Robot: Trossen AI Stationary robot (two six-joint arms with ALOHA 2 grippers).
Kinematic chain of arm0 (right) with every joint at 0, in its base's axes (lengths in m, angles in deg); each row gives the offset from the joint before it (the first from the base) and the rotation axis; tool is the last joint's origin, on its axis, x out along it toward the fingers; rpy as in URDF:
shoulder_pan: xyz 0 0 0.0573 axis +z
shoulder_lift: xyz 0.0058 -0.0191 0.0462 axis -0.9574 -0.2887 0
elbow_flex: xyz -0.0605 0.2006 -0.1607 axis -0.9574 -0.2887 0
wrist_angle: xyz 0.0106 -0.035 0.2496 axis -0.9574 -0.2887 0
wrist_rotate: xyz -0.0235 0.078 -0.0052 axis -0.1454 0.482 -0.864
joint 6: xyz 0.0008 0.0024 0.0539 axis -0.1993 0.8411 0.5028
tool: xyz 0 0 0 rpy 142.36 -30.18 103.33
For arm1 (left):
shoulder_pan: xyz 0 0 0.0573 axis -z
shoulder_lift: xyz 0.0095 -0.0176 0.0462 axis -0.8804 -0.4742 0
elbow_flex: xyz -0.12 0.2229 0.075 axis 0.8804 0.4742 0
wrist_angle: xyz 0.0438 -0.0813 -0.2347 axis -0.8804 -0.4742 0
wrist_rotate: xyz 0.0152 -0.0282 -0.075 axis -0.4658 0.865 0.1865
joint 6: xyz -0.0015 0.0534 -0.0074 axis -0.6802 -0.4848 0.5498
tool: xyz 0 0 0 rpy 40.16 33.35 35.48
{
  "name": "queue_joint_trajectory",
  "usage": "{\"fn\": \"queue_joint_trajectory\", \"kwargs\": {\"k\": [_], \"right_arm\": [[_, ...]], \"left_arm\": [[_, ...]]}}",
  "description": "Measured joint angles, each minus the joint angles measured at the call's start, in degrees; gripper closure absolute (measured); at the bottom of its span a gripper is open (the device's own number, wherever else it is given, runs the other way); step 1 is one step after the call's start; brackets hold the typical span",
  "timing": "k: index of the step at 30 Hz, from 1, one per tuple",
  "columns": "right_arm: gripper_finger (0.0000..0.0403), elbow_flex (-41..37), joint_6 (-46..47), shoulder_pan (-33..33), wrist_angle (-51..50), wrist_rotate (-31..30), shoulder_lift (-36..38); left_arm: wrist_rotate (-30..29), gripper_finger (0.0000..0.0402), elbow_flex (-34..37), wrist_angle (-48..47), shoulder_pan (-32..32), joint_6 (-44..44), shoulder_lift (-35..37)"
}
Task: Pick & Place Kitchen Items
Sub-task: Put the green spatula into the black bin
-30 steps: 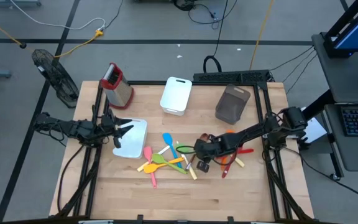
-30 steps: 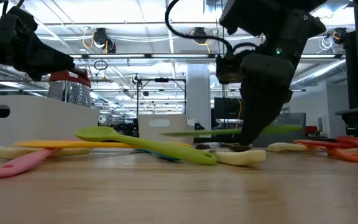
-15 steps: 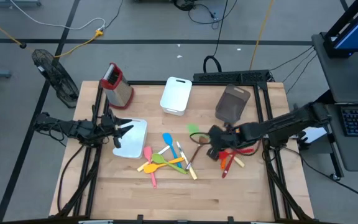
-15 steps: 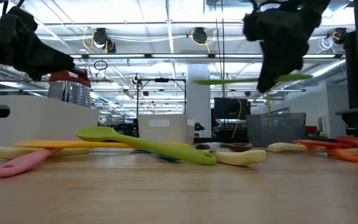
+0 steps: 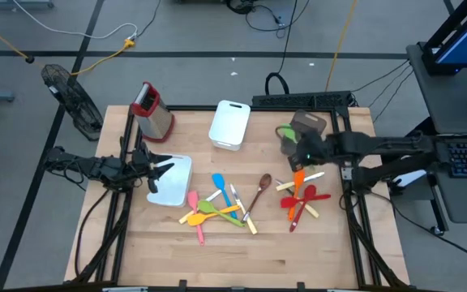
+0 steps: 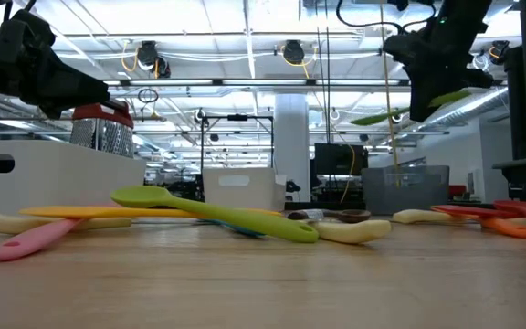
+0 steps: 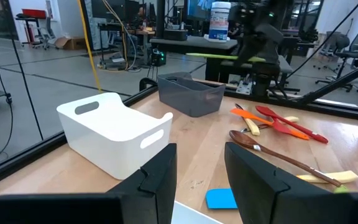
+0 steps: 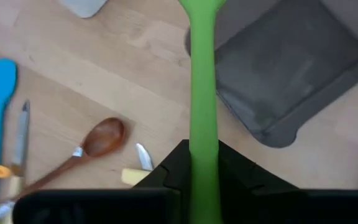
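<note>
My right gripper point(image 5: 293, 143) hangs high over the table's far right, beside the grey bin point(image 5: 308, 130), shut on a green utensil point(image 8: 202, 74). The low view shows that utensil point(image 6: 400, 113) well above the table. Loose kitchen items lie flat on the wood: a colourful pile point(image 5: 216, 208) at the centre, a brown wooden spoon point(image 5: 259, 193), and red and orange pieces point(image 5: 302, 199) at the right. My left gripper point(image 5: 165, 169) waits open at the left edge over a white tray point(image 5: 177, 185), its fingers point(image 7: 157, 177) level with nothing between them. My right gripper pinches the green utensil's handle point(image 8: 202, 134) between its two fingers point(image 8: 173, 171), coming from above on a downward slant. The rest of the utensil reaches out past the fingertips toward the grey bin's rim. It is lifted clear of the table and lies close to level.
A white bin point(image 5: 230, 123) stands at the far centre and a metal grater with a red top point(image 5: 152, 109) at the far left. A black frame rail point(image 5: 347, 174) runs along the right edge. Bare wood lies along the near edge point(image 5: 242, 259).
My right gripper has risen from the central pile and swung toward the table's far right, to the grey bin, rolling its wrist as it went. The green utensil came with it, lifted clear of the table. The wooden spoon it had covered now shows.
</note>
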Motion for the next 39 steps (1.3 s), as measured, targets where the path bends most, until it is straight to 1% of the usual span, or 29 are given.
{"fn": "queue_joint_trajectory", "kwargs": {"k": [6,9,12,18,24,29,35,39], "right_arm": [[0.0361,0.0,0.7,-10.1,0.6,10.2,0.4],[0.0363,0.0,2.9,-14.6,2.0,13.7,-0.1],[0.0359,0.0,5.6,-18.8,2.0,15.9,-0.1],[0.0358,0.0,11.2,-24.9,2.8,17.0,-0.6],[0.0357,0.0,14.5,-26.2,4.8,17.5,-5.0],[0.0357,0.0,13.3,-28.3,4.7,20.5,-9.1],[0.0356,0.0,13.0,-31.0,4.5,20.3,-11.1],[0.0356,0.0,11.3,-32.2,5.2,20.1,-11.5]], "left_arm": [[0.0,0.0261,0.0,0.0,0.0,-0.2,0.0],[0.1,0.0261,0.0,0.0,0.0,-0.2,0.0],[0.1,0.0261,0.0,0.0,0.0,0.2,0.0],[0.2,0.0261,0.0,-0.1,0.0,1.5,0.0],[0.2,0.0261,0.0,-0.2,0.0,1.5,0.0],[1.2,0.0261,0.0,-0.3,0.0,1.7,0.0],[6.1,0.0261,0.0,-0.4,0.0,3.6,0.0],[7.6,0.0261,0.0,-0.4,0.0,4.3,0.0]]}}
